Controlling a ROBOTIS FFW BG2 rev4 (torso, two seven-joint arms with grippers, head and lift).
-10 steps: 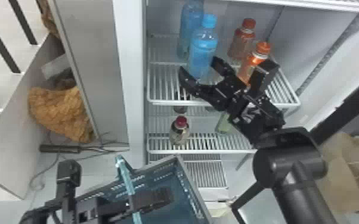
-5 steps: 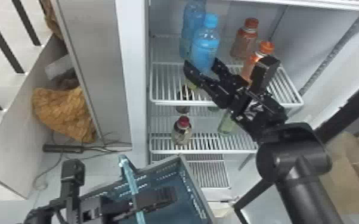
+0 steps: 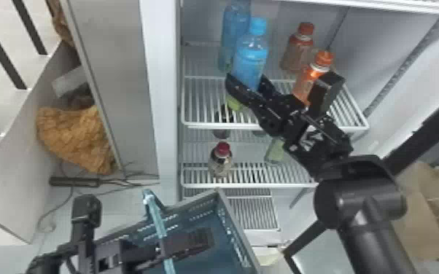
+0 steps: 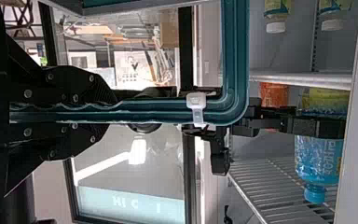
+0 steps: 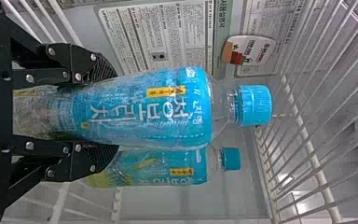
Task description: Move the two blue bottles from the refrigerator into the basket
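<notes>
Landmark: upper fridge shelf [image 3: 208,125]. Right hand [image 3: 247,78] is over the shelf's left part, pinching the front blue bottle [image 3: 252,58] low on its body, one finger on each side. The bottle leans slightly, blue cap up; can't tell if its base touches the shelf. In the right wrist view, the right hand [image 5: 107,114] has the bottle between its pads, label in sight, cap beyond the fingertips.

Rear blue bottle [image 3: 234,29] is upright on the shelf, farther back on its left side, just beside the front one. Both blue bottles are in the fridge, neither in the basket.

Two orange bottles are on the shelf's right side: one toward the back [image 3: 297,49], one nearer the front [image 3: 307,78], partly behind the right hand.

Basket [image 3: 228,215] is lower than the shelf and in front of it, toward the left. Its teal handle [image 3: 154,211] is pinched by the left hand [image 3: 208,238], which is below the shelf, over the basket. Left wrist view: left hand [image 4: 109,109] is clamped on the handle, with a white tie [image 4: 196,101] around the handle past the fingertips.

Lower rack [image 3: 244,186], under the shelf, has a red-capped bottle [image 3: 221,162] toward the left and a green bottle [image 3: 275,151] farther right, partly hidden by the right arm.

Left of the shelf, outside the fridge: brown cloth [image 3: 76,138]. Right of it: paper bag [image 3: 419,211].
</notes>
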